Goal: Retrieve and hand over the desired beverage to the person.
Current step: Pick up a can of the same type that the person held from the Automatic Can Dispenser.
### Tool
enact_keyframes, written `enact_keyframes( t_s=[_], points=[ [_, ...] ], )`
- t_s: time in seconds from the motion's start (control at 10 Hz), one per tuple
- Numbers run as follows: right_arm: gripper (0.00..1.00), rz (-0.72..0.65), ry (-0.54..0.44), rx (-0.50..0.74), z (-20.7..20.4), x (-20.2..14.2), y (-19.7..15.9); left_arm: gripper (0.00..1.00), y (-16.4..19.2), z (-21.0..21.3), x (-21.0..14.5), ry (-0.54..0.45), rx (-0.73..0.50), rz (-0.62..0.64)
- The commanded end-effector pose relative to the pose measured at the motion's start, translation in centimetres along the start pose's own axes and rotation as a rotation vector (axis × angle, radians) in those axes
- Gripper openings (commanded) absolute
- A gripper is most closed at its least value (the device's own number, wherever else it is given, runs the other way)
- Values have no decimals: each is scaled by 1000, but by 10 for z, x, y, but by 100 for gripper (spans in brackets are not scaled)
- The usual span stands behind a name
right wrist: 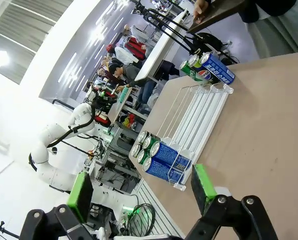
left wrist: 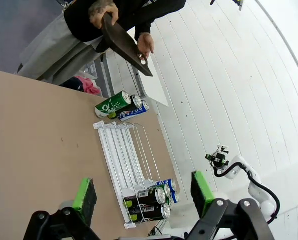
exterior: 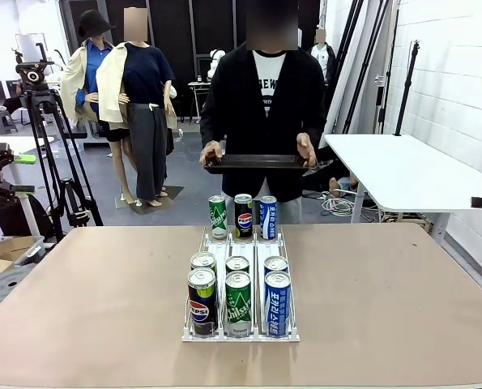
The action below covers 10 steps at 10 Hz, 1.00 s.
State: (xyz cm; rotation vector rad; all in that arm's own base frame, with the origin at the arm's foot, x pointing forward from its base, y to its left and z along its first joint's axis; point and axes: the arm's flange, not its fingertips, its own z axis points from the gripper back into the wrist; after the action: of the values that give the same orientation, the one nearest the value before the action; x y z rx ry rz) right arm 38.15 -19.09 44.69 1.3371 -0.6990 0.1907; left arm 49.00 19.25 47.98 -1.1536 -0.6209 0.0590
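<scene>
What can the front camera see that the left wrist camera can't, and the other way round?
Front extras: a black camera tripod and a brown cardboard box, both at the left. Left wrist extras: the bendy white links of the robot's right arm far off, and something pink on the floor past the brown table. Shared: the white wire rack of drink cans and the person in a black jacket holding a flat black tray.

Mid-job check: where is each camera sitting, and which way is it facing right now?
Front: fixed on the robot's side, facing across the table at the person holding a dark tray.
Left wrist: above the table, looking along the open left claw toward the can rack and the person.
Right wrist: same, along the open right claw, from the opposite side.
Shared: all three see the can rack and tray.
</scene>
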Motion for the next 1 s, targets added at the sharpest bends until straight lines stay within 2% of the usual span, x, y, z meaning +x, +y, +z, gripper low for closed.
enact_keyframes(
  t_s=[0.0, 0.9],
  points=[
    [100, -1, -4, -6, 0, 0, -1, 100, -1, 1, 0, -2, -1, 1],
    [100, -1, -4, -6, 0, 0, -1, 100, -1, 1, 0, -2, -1, 1]
  ],
)
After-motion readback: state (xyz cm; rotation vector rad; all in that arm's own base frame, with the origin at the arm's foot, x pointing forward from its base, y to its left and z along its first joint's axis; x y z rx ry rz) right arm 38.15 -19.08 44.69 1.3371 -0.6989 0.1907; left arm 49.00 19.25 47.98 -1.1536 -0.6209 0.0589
